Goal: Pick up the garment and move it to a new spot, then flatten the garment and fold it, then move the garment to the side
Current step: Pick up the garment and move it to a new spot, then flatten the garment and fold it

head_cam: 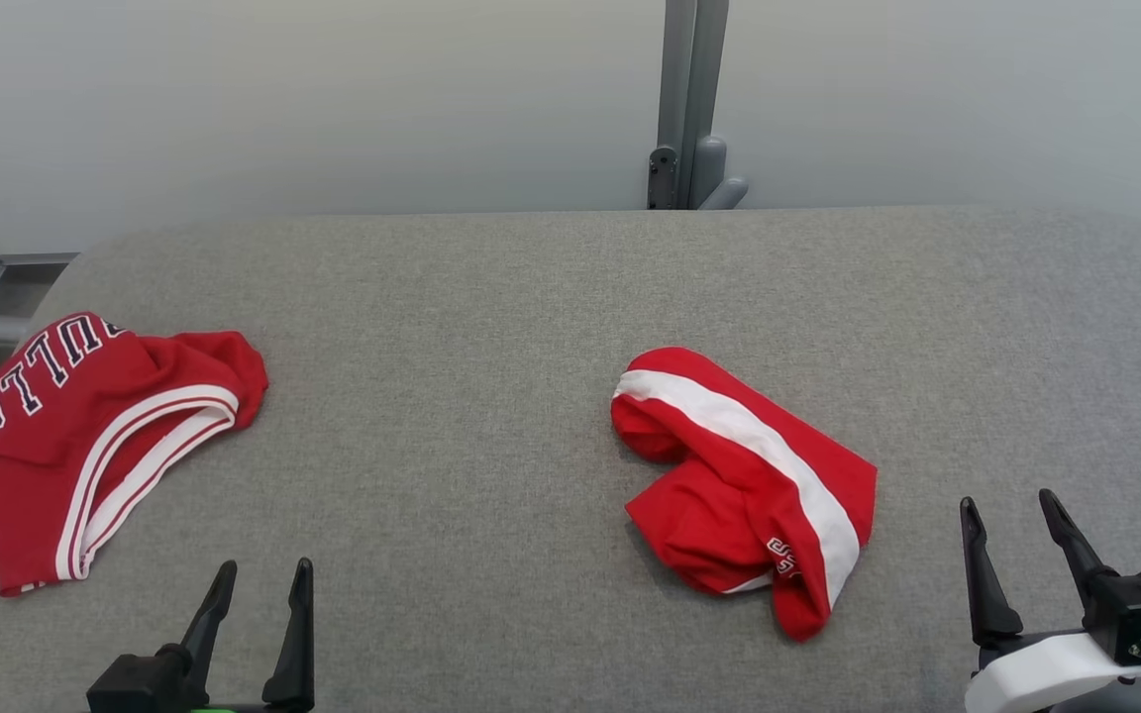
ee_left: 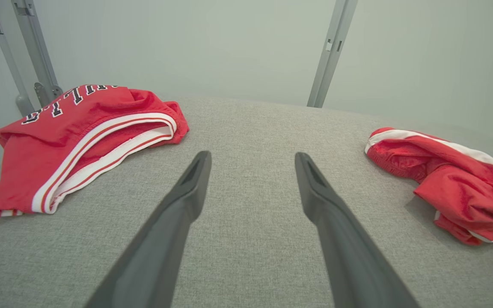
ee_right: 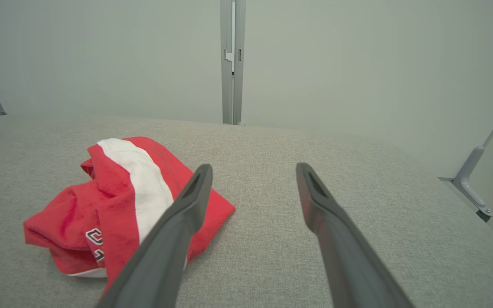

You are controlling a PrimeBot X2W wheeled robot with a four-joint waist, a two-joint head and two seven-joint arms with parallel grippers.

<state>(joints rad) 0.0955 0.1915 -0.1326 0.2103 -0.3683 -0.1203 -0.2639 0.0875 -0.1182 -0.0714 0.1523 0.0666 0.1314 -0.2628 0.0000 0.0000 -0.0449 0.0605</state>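
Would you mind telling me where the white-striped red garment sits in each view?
Head view: white-striped red garment, right of centre on the table.
Left wrist view: the garment, far right.
Right wrist view: the garment, lower left.
Shared landmark: the grey upright post behind the table.

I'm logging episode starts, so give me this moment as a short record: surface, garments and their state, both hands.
surface: grey fabric-covered table
left side: red jersey, dark white-edged lettering, loosely folded
centre right: red shorts, white stripe, crumpled
left hand: open, empty, at the near edge
right hand: open, empty, beside the shorts, not touching
task stage: nothing picked up yet
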